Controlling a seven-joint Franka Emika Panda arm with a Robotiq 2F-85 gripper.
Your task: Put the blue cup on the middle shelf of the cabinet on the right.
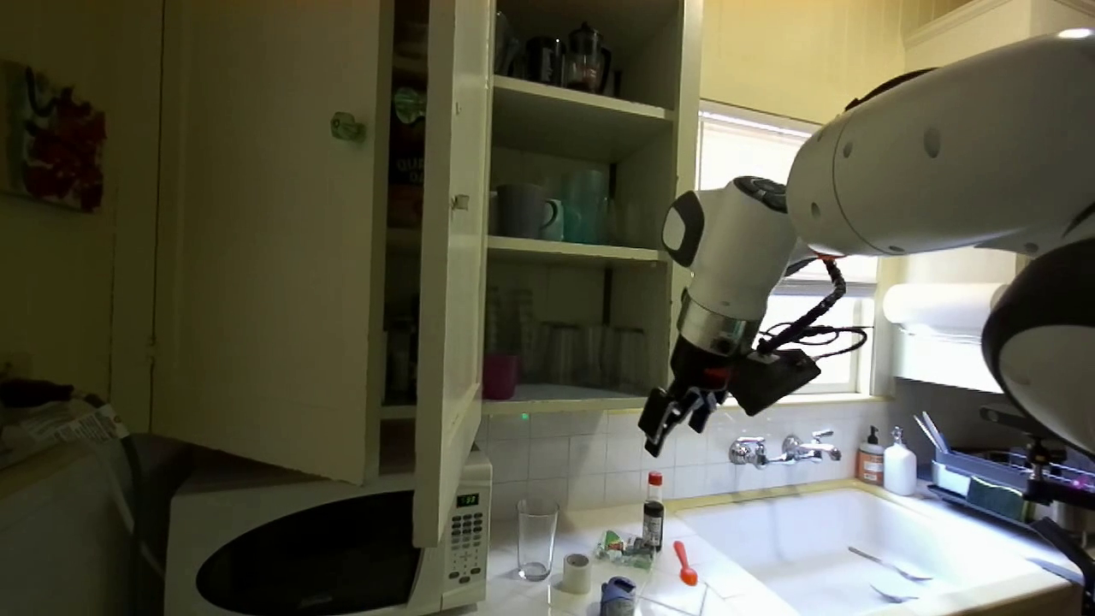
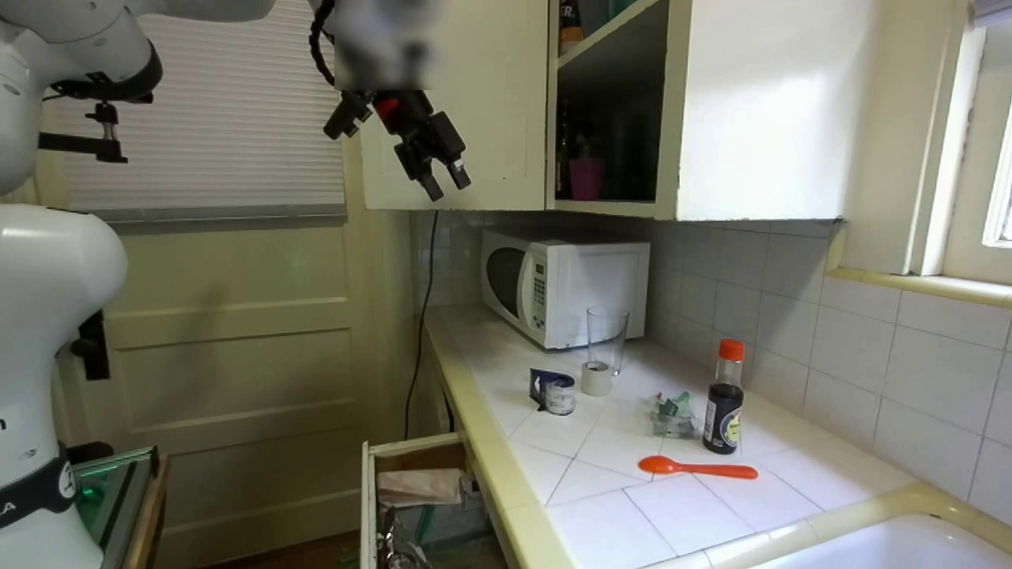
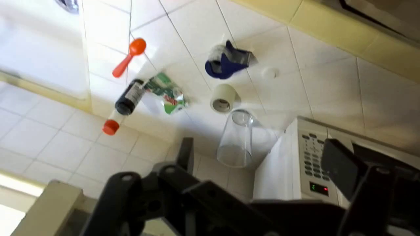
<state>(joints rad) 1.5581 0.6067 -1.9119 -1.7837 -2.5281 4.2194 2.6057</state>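
The blue cup (image 1: 585, 207), a translucent turquoise tumbler, stands on the middle shelf (image 1: 575, 251) of the cream-white cabinet (image 1: 687, 103), right of a grey mug and a white mug. The cup does not show in the wrist view. The cabinet also shows in an exterior view (image 2: 759, 111), with its upper part cut off. My gripper (image 1: 679, 426) is open and empty, in mid-air above the counter, lower than the middle shelf and apart from the cup. Its spread fingers also show in an exterior view (image 2: 447, 186) and in the wrist view (image 3: 261, 155).
The open cabinet door (image 1: 449, 299) sticks out beside the shelves. A microwave (image 2: 593, 284), clear glass (image 2: 607, 336), tape roll (image 2: 596, 379), tape dispenser (image 3: 226, 62), sauce bottle (image 2: 723, 403), crumpled wrapper (image 2: 672, 416) and orange spoon (image 2: 700, 468) stand on the counter. A drawer (image 2: 368, 506) is open below.
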